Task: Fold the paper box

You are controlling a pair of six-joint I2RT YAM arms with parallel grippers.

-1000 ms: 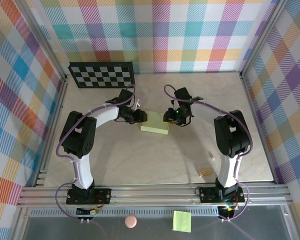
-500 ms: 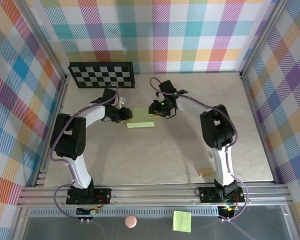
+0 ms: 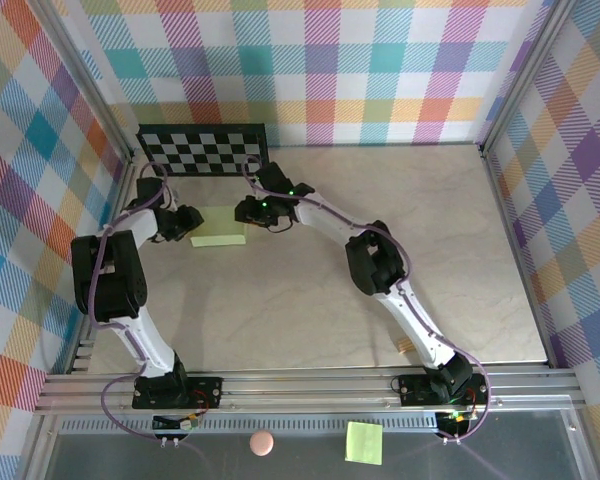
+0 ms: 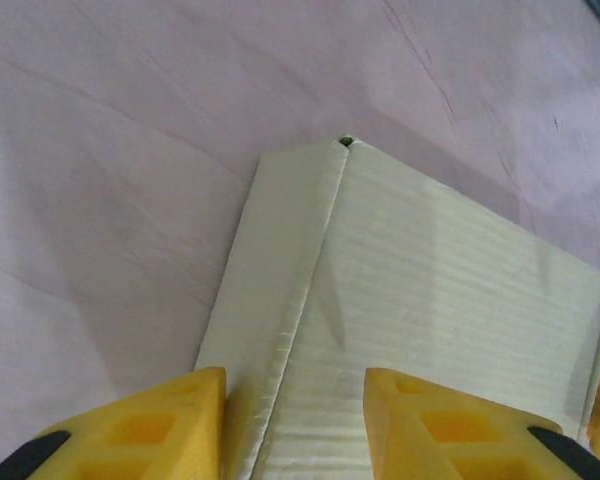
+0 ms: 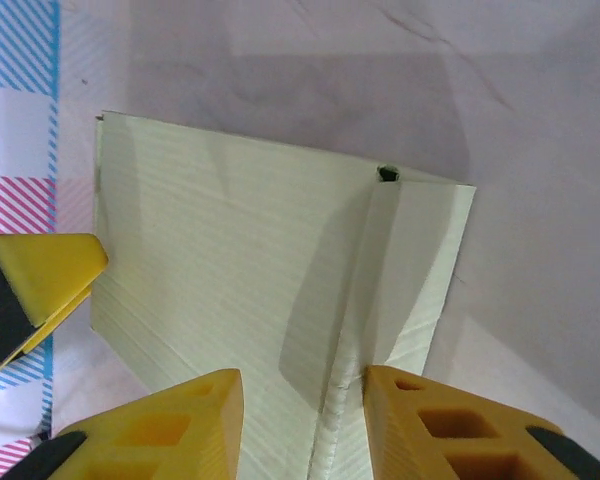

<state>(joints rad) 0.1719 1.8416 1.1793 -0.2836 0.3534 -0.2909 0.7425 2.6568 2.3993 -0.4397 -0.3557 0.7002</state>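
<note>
The paper box [image 3: 220, 228], a pale lime-green card folded shut, is at the back left of the table, just in front of the checkerboard. My left gripper [image 3: 187, 222] grips its left end and my right gripper [image 3: 248, 212] its right end. In the left wrist view the yellow fingers [image 4: 160, 420] straddle a raised crease of the box [image 4: 430, 280], with the gripper [image 4: 295, 390] part open. In the right wrist view the gripper [image 5: 305, 390] pinches the other creased edge of the box [image 5: 230, 240]. The left arm's fingertip [image 5: 45, 270] shows at the far side.
A black-and-white checkerboard [image 3: 204, 149] leans at the back left wall. A small tan piece [image 3: 410, 345] lies near the right arm's base. Below the rail lie a bright-green sticky note [image 3: 363, 441] and a pink ball [image 3: 262, 443]. Plaid walls enclose the table.
Both grippers have carried the box from the table's middle to the left and back, ending close to the checkerboard. The right arm has stretched far across to the left.
</note>
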